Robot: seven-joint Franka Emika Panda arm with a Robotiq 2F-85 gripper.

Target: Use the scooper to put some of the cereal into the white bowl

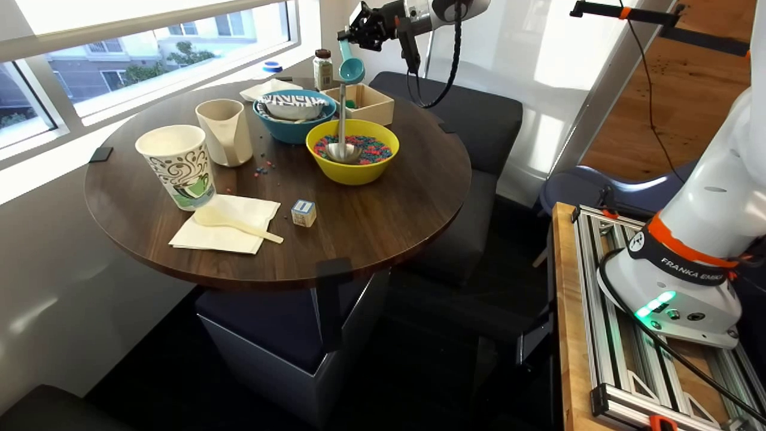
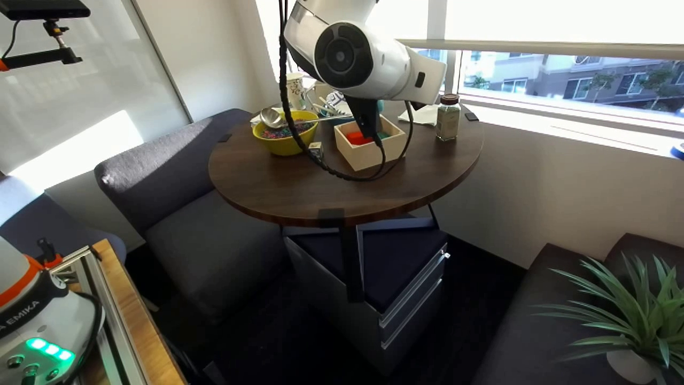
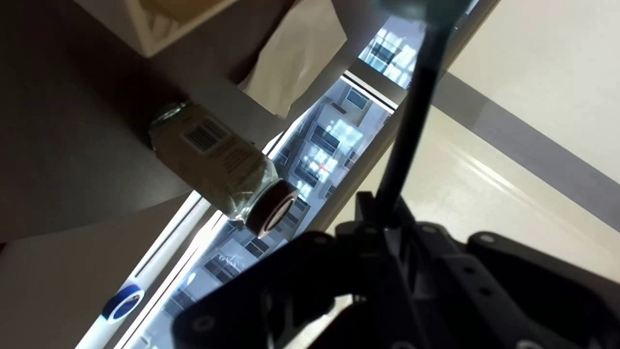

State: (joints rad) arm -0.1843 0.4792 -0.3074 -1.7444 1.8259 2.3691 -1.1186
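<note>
My gripper point(image 1: 346, 36) is shut on the handle of the teal scooper point(image 1: 352, 70), which hangs down above the far side of the table in an exterior view. Its cup shows bare teal, with no cereal visible in it. The wrist view has the dark, backlit scooper handle point(image 3: 411, 121) rising from the closed fingertips. Pink and blue cereal point(image 1: 376, 147) fills part of the yellow bowl point(image 1: 353, 175), below and nearer than the scooper. The white bowl point(image 1: 293, 109) with dark lines sits in a blue bowl point(image 1: 291, 133), left of the scooper. In an exterior view the arm hides the gripper.
A metal ladle point(image 1: 342, 149) stands in the yellow bowl. Around it are a wooden box point(image 1: 380, 108), a glass jar point(image 3: 208, 155), a beige pitcher point(image 1: 230, 137), a paper cup point(image 1: 179, 167), a spoon on napkins point(image 1: 239, 224) and a small block point(image 1: 303, 214). A window borders the table.
</note>
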